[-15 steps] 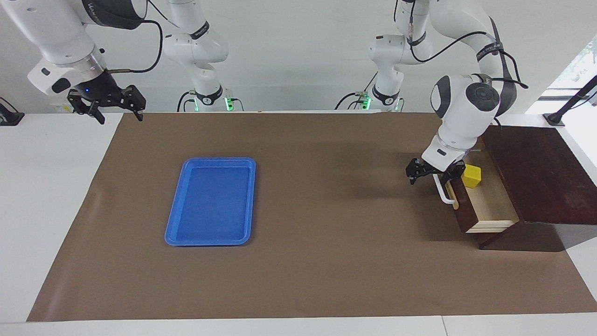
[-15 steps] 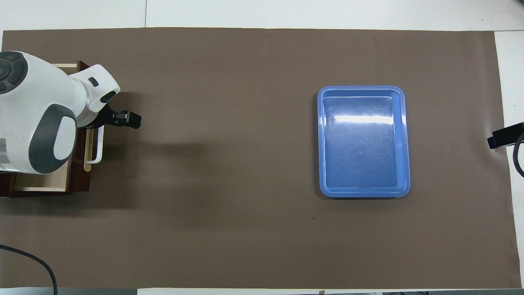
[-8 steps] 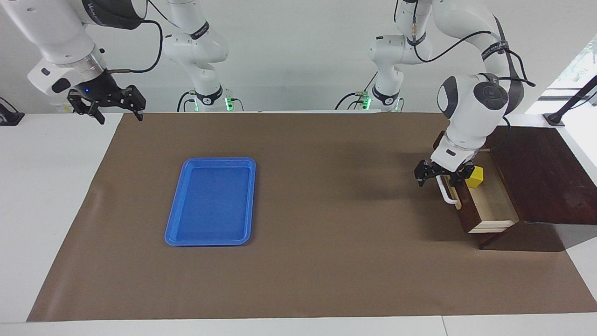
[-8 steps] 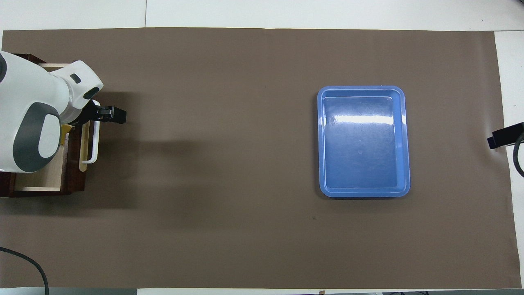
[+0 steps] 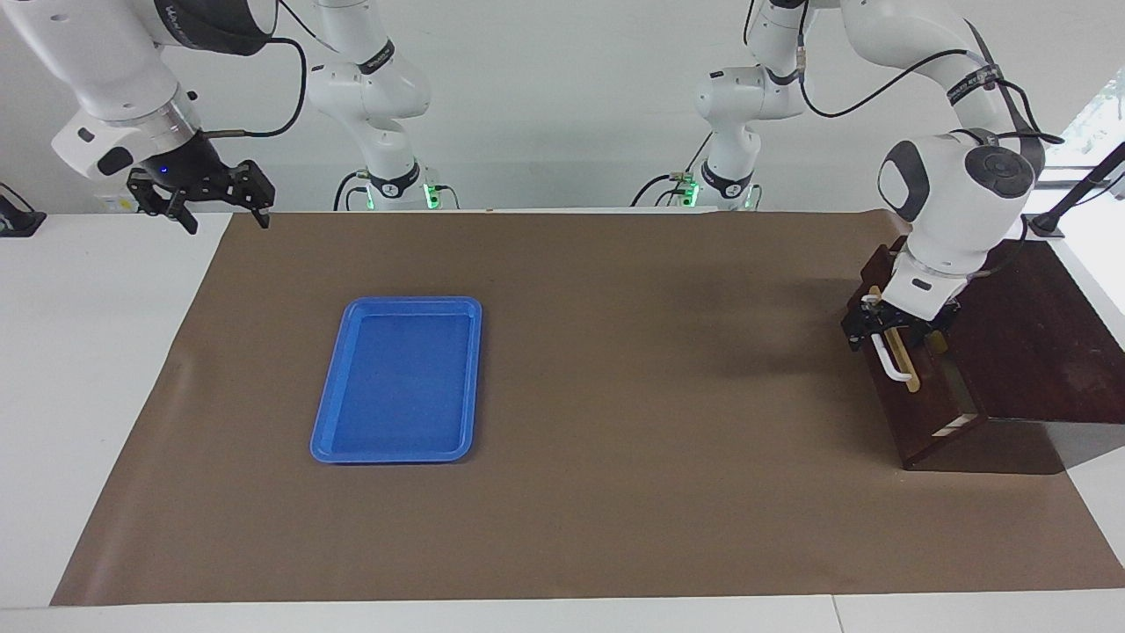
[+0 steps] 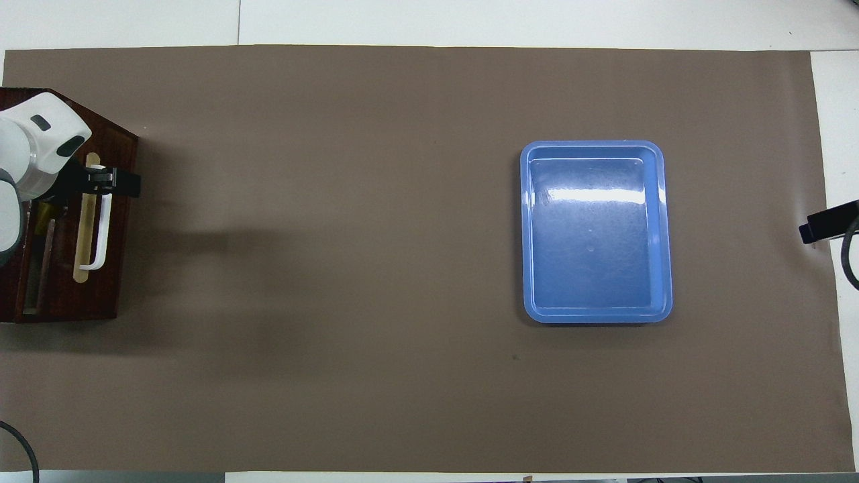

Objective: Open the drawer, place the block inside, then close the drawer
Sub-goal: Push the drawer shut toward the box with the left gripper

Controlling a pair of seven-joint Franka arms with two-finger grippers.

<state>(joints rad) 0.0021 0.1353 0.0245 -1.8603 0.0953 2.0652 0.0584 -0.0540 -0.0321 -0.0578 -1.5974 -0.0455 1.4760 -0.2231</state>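
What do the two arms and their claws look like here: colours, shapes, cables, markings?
Both arms are glossy white with rounded joint housings and dark grey caps and bands. Black cables run along them, and green lights glow at both bases. The left claw is black, two-fingered, on a white wrist block. The right claw is black too, with splayed links, a small blue light above it and a cable plugged into the wrist.

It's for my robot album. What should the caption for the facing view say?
Left pincer at the handle of a nearly shut drawer.
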